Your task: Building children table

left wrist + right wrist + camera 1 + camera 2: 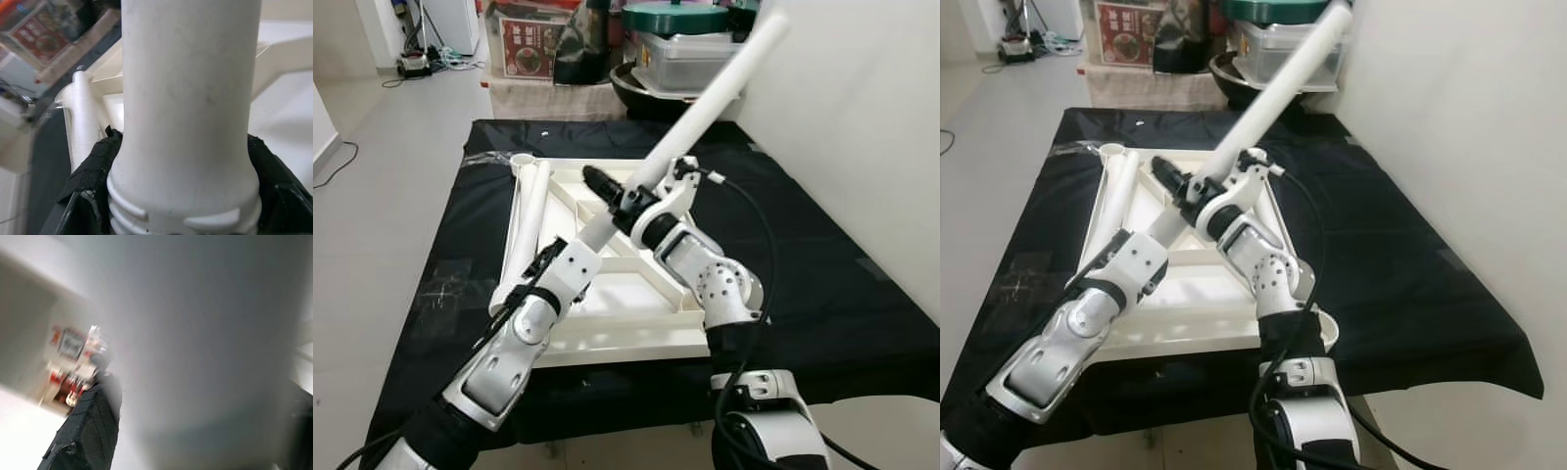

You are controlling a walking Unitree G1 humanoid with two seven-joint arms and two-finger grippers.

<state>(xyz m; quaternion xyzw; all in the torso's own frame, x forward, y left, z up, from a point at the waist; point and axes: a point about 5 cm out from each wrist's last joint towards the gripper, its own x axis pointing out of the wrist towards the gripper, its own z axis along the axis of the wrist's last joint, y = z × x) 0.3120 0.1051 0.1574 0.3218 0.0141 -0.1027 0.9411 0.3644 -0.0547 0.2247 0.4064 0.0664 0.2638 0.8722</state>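
Note:
A long white table leg [724, 93] slants up toward the back right over the upturned white tabletop [636, 338]. My left gripper [554, 257] is shut on the leg's lower threaded end [190, 107], with a black finger [90, 169] pressed on each side. Farther up, my right gripper [623, 198] is shut on the leg's shaft [210, 333], which appears close and blurred beside one black finger [93, 426]. The tabletop lies with its ribbed underside facing up. One spare white leg lies along its left edge.
The tabletop rests on a low surface covered by a black cloth [822, 255]. A white wall [862, 98] runs close on the right. Boxes, a green lid and a dark pot [680, 39] are stacked at the back. Open floor [382, 196] lies to the left.

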